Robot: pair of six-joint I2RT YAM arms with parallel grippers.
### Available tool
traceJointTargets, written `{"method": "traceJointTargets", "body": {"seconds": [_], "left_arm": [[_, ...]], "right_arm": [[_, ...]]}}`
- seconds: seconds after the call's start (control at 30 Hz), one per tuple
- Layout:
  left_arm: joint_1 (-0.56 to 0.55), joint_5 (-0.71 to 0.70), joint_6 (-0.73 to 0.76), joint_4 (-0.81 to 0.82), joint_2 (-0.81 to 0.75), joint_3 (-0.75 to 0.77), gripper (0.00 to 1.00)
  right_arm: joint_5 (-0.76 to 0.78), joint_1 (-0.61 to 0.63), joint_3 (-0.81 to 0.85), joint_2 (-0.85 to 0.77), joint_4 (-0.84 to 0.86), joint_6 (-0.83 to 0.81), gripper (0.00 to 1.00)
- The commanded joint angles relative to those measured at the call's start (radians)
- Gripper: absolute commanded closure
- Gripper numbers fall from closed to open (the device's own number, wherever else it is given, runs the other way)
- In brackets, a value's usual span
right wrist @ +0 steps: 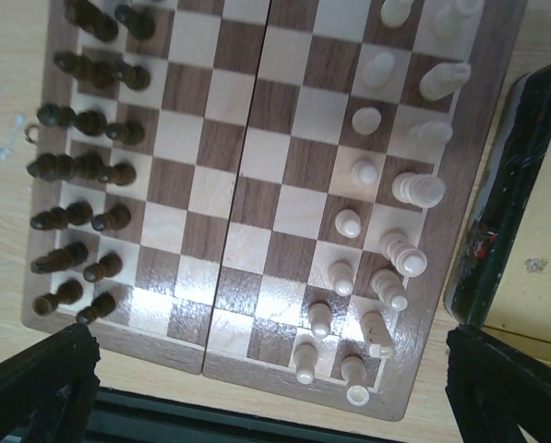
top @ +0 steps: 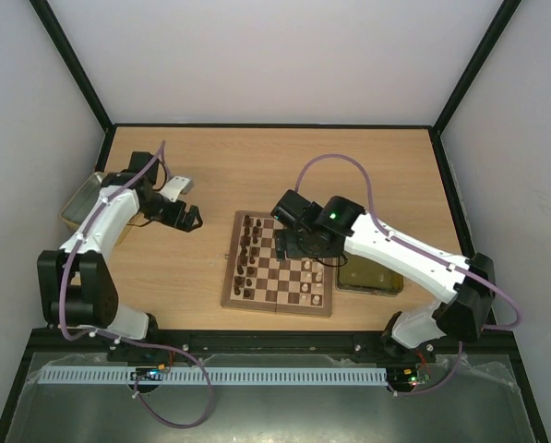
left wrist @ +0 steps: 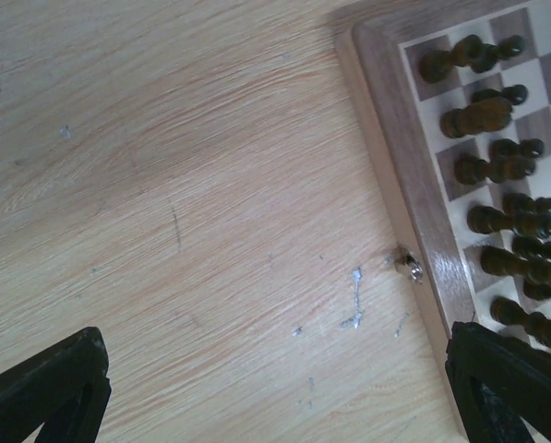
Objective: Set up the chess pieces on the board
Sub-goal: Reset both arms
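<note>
The board (top: pixel 277 265), by the surface's near edge, is being filled: dark pieces (right wrist: pixel 72 168) and cream pieces (right wrist: pixel 417 189) are ranked along opposite edges, so little is judged remaining. Both jaws are being held spread, empty.

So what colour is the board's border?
The border is plain brown wood, clearest in the left wrist view.

You are looking into a robotics lab test cell: plain white walls (top: pixel 275 55) and a black frame (top: pixel 74 63) enclose a wooden counter (top: pixel 257 166), with two robot arms (top: pixel 100 226) (top: pixel 404 254) bolted along its near edge.
</note>
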Motion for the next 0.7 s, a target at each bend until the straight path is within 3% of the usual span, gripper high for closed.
{"method": "traceJointTargets", "body": {"seconds": [0.0, 0.17, 0.47, 0.67], "left_arm": [[-0.013, 0.027, 0.107, -0.123, -0.05, 0.032, 0.01], [-0.048, 0.024, 0.16, -0.167, -0.127, 0.027, 0.01], [-0.141, 0.021, 0.166, -0.229, -0.18, 0.053, 0.01], [-0.211, 0.023, 0.123, -0.253, -0.174, 0.085, 0.01]], "right_arm": [[0.087, 0.007, -0.008, -0.055, 0.027, 0.073, 0.02], [0.053, 0.006, -0.071, -0.13, 0.099, 0.127, 0.02], [0.135, 0.006, -0.216, -0.275, 0.176, 0.162, 0.02], [0.159, -0.001, -0.252, -0.328, 0.12, 0.12, 0.02]]}}
